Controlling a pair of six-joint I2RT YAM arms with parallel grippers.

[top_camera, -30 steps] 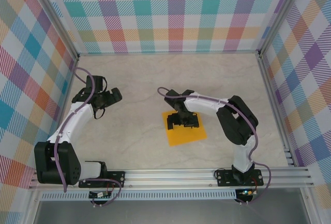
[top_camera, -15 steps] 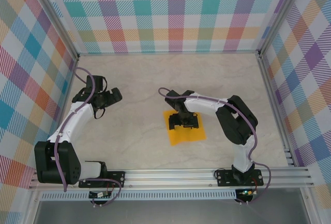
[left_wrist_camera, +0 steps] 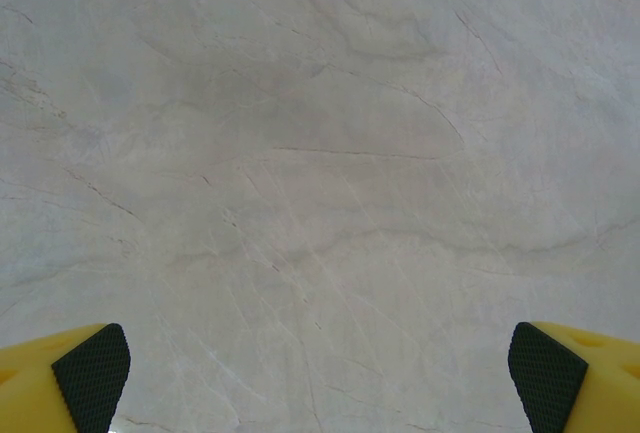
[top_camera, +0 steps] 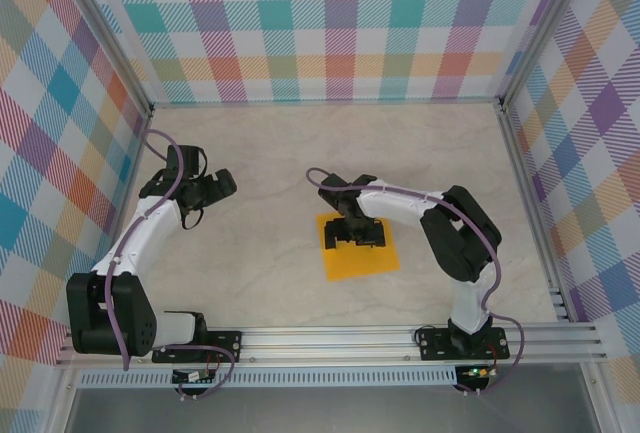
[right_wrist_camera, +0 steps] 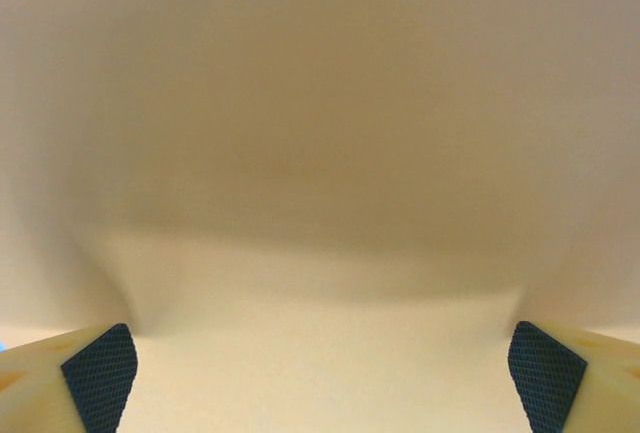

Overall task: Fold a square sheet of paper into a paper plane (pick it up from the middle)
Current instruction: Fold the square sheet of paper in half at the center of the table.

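The square sheet of paper (top_camera: 360,258), orange-yellow, lies flat on the marble table (top_camera: 270,283) a little right of the middle. My right gripper (top_camera: 354,234) is down over the sheet's upper half, jaws wide open. In the right wrist view the paper (right_wrist_camera: 320,253) spreads blurred and very close between the two black pads (right_wrist_camera: 100,378), with nothing pinched. My left gripper (top_camera: 205,201) hovers over bare table at the left, well away from the sheet, open. Its pads (left_wrist_camera: 92,373) stand far apart over marble (left_wrist_camera: 320,173). No paper plane is in view.
Checked walls (top_camera: 330,23) enclose the table on three sides. An aluminium rail (top_camera: 330,338) with both arm bases runs along the near edge. Bare marble lies between the two arms and behind the sheet.
The right gripper has stayed over the sheet's upper half, shifting only slightly. The sheet and the left arm have not moved.
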